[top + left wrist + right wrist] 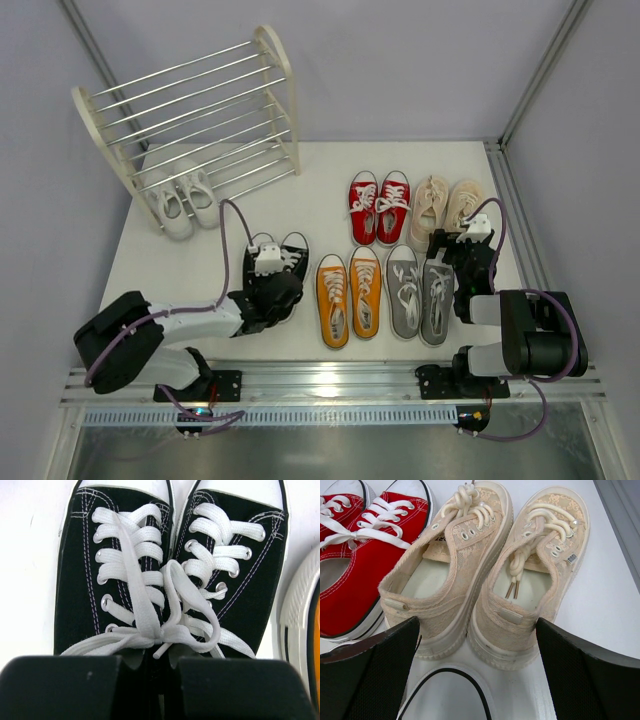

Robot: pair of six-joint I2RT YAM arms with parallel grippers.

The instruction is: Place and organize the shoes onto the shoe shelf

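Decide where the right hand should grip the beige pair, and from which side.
Pinch the beige pair by the two adjoining inner collar walls, coming from above at the heel end. The shoes sit side by side with open mouths, heels toward the open right hand, so one finger probably fits inside each.

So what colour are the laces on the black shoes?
White. The laces on the black shoes show best in the left wrist view.
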